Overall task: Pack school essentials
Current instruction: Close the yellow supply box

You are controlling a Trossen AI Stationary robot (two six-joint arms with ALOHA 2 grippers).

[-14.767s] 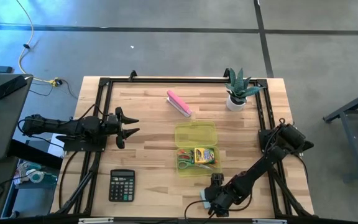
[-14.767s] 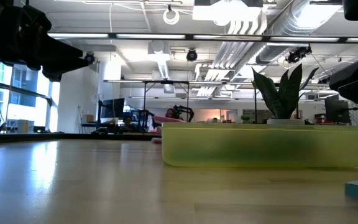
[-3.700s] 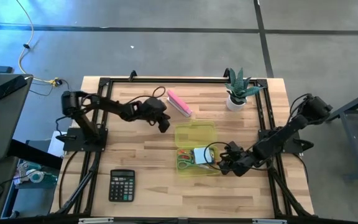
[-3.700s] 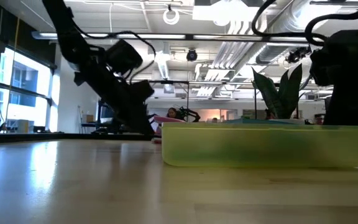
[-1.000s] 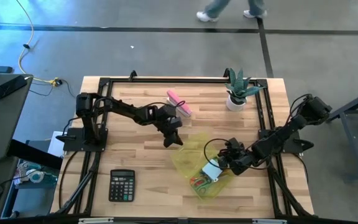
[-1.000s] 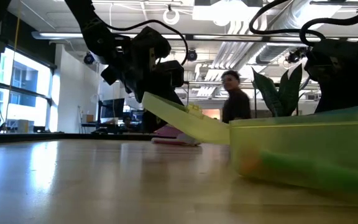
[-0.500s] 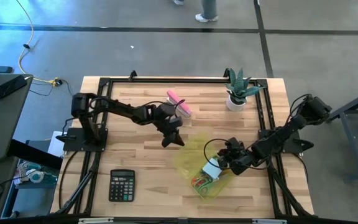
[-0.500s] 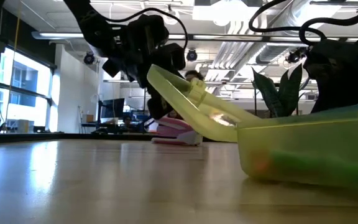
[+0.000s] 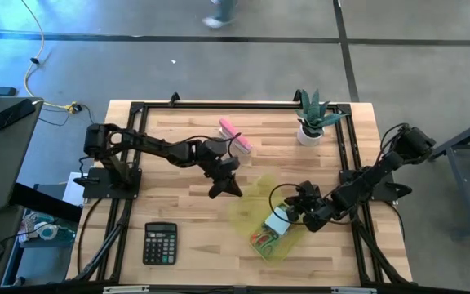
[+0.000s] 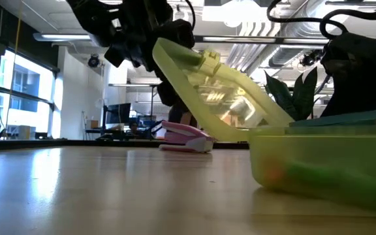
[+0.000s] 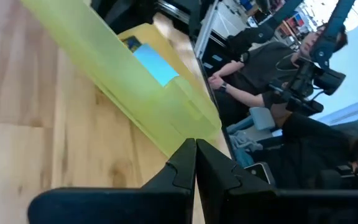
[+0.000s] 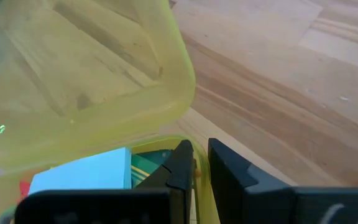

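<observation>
A translucent yellow-green box (image 9: 272, 233) lies on the table right of centre, and its hinged lid (image 10: 220, 98) stands tilted up. Inside are the school essentials: a light blue note pad (image 9: 277, 220) and green-handled scissors (image 9: 259, 239). My left gripper (image 9: 228, 190) is shut at the lid's raised free edge. My right gripper (image 9: 294, 214) is shut on the box's right wall. The note pad also shows in the left wrist view (image 11: 157, 62) and the right wrist view (image 12: 86, 171). My left gripper has its shut fingertips (image 11: 188, 149) against the lid's free edge (image 11: 180, 129), coming from the table's left and slanting down. The lid leans up on them, its hinged side still on the box. Nothing shows pinched between the fingers. My right gripper pinches the box's wall at the rim (image 12: 197, 163), one finger (image 12: 180, 163) inside the box and one (image 12: 225, 171) outside. It comes from the table's right, slanting down. The box's bottom rests on the table.
A pink oblong block (image 9: 235, 137) lies just beyond the lid. A black calculator (image 9: 160, 243) is at the near left, and a potted plant (image 9: 312, 118) at the far right. People sit beyond the table's near side, and someone walks past the far edge (image 9: 223, 12).
My left gripper has risen, still shut. The lid has swung up about its hinge from a shallow slant to a much steeper one. The box and my right gripper have stayed where they were.
</observation>
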